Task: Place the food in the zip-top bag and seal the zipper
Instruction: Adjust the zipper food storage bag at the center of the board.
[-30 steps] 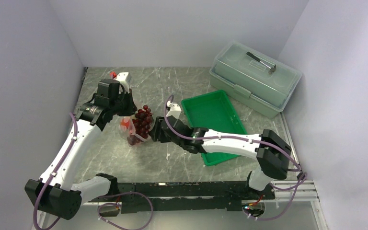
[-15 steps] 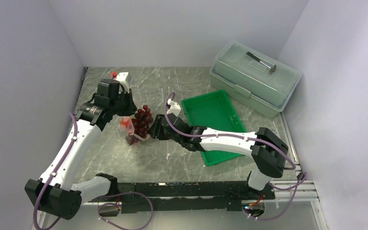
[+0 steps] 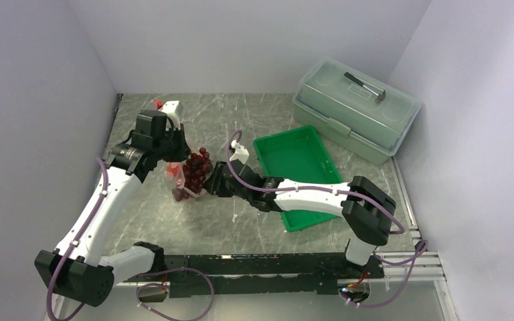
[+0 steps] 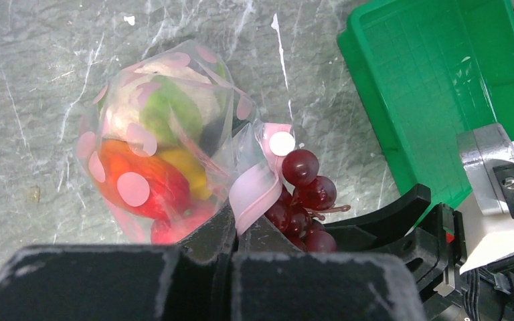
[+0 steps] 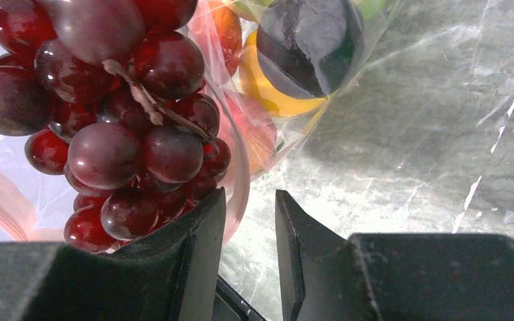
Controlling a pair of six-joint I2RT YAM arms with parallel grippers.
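Note:
The clear zip-top bag [image 4: 154, 154] is held up by its mouth over the marble table, holding white-and-green, red-orange and yellow food. My left gripper [image 4: 237, 224] is shut on the pinkish zipper [image 4: 254, 187] at the bag's mouth. A dark grape bunch [image 4: 304, 194] sits in the mouth, partly outside it. In the right wrist view the grape bunch [image 5: 120, 120] fills the left side, with a dark purple ball [image 5: 308, 40] and yellow fruit [image 5: 268, 90] inside the bag. My right gripper [image 5: 249, 221] is open; the bag's pink rim [image 5: 237, 167] curves just beside its left finger, and bare table shows through the gap. Seen from above, the right gripper [image 3: 211, 184] touches the bag [image 3: 182, 182] from the right.
A green plastic tray [image 3: 298, 170] lies right of the bag, under my right arm. A pale green lidded box [image 3: 355, 110] stands at the back right. White walls close in the left, back and right sides.
My right gripper has slid left against the bag's mouth and its jaws have narrowed. The grape bunch and bag have shifted slightly left and down. The left gripper stays put.

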